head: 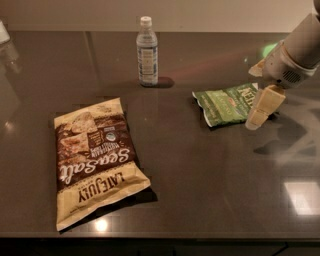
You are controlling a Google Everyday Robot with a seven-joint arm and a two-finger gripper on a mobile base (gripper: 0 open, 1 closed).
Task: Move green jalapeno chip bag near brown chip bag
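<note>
evidently the green jalapeno chip bag [225, 106] lies flat on the dark table [210, 190], right of centre and well apart from the brown chip bag [95, 160] at the left front. the gripper [255, 96] hangs at the green bag's right end, fingers spread wide to either side of that edge, seemingly lined up to pinch the crinkly foil. a water bottle [147, 50] stands farther back.

Kitchen or break-room counter
A dark, glossy worktop [210, 190] against a pale wall [225, 15] carries a water bottle [147, 52], a brown chip bag [95, 160] and a green chip bag [225, 105]; the gripper [260, 87], jaws apart, hangs at the green bag's right end.
</note>
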